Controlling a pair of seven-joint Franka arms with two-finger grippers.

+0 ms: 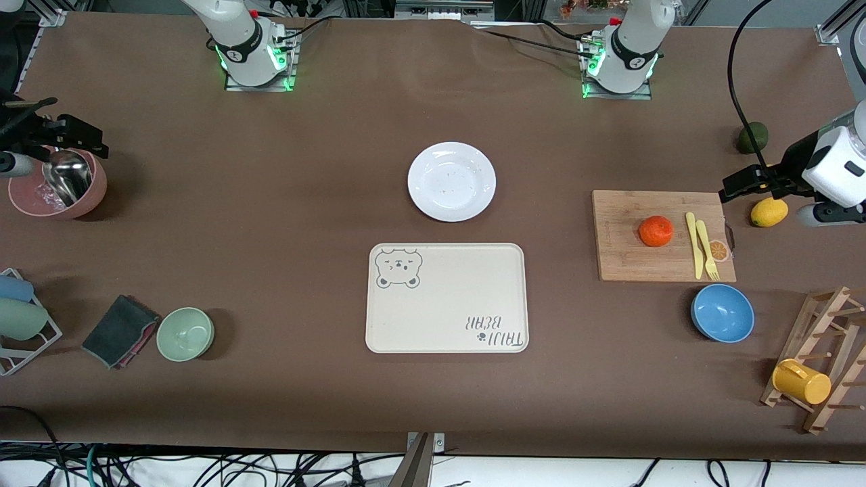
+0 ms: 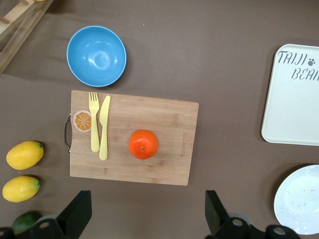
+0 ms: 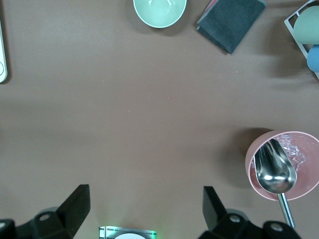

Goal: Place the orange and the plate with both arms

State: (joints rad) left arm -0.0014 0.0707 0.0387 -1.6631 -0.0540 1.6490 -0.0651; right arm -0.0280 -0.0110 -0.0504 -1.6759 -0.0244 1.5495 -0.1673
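Observation:
The orange [image 1: 655, 230] sits on a wooden cutting board [image 1: 622, 257] toward the left arm's end of the table. It also shows in the left wrist view [image 2: 143, 144]. The white plate [image 1: 451, 181] lies empty at mid-table, farther from the front camera than the cream tray, and its edge shows in the left wrist view [image 2: 301, 199]. My left gripper [image 1: 737, 184] [image 2: 148, 219] is open and empty, up in the air beside the board, over the table near a lemon. My right gripper [image 1: 74, 135] [image 3: 146, 214] is open and empty, over the pink bowl at the right arm's end.
A cream bear tray [image 1: 446, 297] lies nearer the camera than the plate. A yellow fork and knife [image 1: 700, 243] lie on the board. Around it are a blue bowl [image 1: 722, 312], a lemon [image 1: 769, 212], an avocado [image 1: 752, 137] and a wooden rack [image 1: 822, 352]. A pink bowl with a scoop [image 1: 57, 184], a green bowl [image 1: 185, 333] and a cloth [image 1: 120, 331] are at the right arm's end.

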